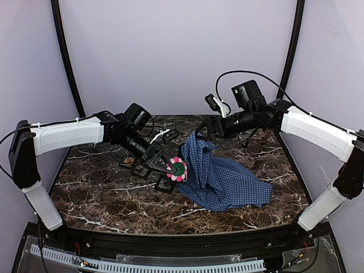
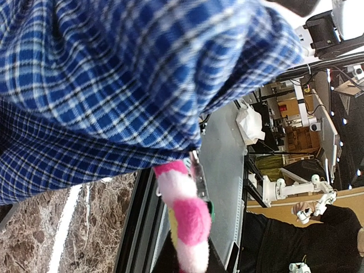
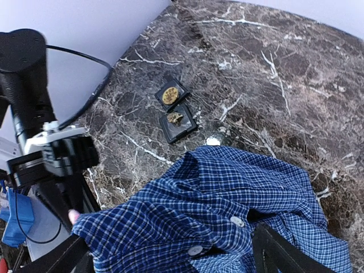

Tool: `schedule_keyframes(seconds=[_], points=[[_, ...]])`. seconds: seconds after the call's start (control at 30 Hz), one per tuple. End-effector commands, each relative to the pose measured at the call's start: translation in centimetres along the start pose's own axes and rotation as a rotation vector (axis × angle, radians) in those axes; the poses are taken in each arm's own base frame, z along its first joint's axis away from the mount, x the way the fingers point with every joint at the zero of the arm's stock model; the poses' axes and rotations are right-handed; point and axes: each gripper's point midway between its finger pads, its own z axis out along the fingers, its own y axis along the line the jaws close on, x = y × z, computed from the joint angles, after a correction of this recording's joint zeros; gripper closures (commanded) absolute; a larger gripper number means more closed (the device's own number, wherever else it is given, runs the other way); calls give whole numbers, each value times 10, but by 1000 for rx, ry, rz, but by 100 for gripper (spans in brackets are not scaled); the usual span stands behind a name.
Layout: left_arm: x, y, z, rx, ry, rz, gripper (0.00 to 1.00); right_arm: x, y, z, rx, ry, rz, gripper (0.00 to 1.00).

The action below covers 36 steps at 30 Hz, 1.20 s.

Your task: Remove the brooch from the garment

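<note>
The left pincer (image 1: pixel 170 165) is clamped tight on the brooch (image 1: pixel 177 169), a pink-and-white flower thing with a green middle. It sits right at the 9 o'clock edge of the shirt (image 1: pixel 227 176). The right pincer (image 1: pixel 200 131) hangs at the shirt's 12 o'clock end, where the cloth rises in a peak. On the right wrist cam its fingers (image 3: pixel 62 259) are spread wide, with blue check cloth lying between them and nothing pinched. The shirt itself is heaped on the marble table (image 1: pixel 102 193), from the middle out toward 4 o'clock.

Now the murky bits. The left wrist cam has cloth across its upper left, and the brooch is cut off by the bottom edge. A metal clip (image 2: pixel 196 170) shows right where the brooch meets the cloth, but it's impossible to tell if it's hooked in or free. The left pincer's own fingers can't be picked out in that view either.

Off the shirt's 11 o'clock on the right wrist cam there's a black tray (image 3: pixel 182 132). Only two slots show, each with a gold piece (image 3: pixel 169 94) too small to make out. From the top cam the tray is mostly hidden behind the left arm (image 1: pixel 128 136). Two white buttons (image 3: pixel 237 221) show on the shirt.
</note>
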Motion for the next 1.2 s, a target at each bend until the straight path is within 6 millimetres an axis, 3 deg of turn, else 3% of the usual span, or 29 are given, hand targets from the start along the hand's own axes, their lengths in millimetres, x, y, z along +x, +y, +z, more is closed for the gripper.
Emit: schedule_keyframes(seconds=[0.0, 0.2, 0.37, 0.47, 0.63, 0.77, 1.0, 1.1, 1.17], points=[[5, -15, -6, 43, 28, 19, 99, -22, 32, -39, -73, -96, -83, 6], [10, -18, -8, 42, 41, 19, 99, -25, 63, -65, -150, -134, -138, 1], [12, -23, -11, 35, 37, 31, 99, -2, 77, -44, -184, -39, -162, 3], [12, -26, -13, 42, 39, 32, 99, 13, 91, -29, -300, 12, -146, 5], [14, -30, -16, 32, 49, 42, 99, 32, 110, -11, -432, 84, -140, 19], [13, -31, -19, 26, 48, 54, 99, 52, 109, -1, -434, 144, -126, 35], [6, -32, -23, 29, 25, 62, 99, 85, 103, 15, -357, 200, -122, 44], [6, -32, -23, 33, 25, 62, 99, 86, 103, 20, -360, 193, -117, 52], [6, -32, -23, 33, 26, 60, 99, 83, 105, 21, -367, 183, -119, 63]])
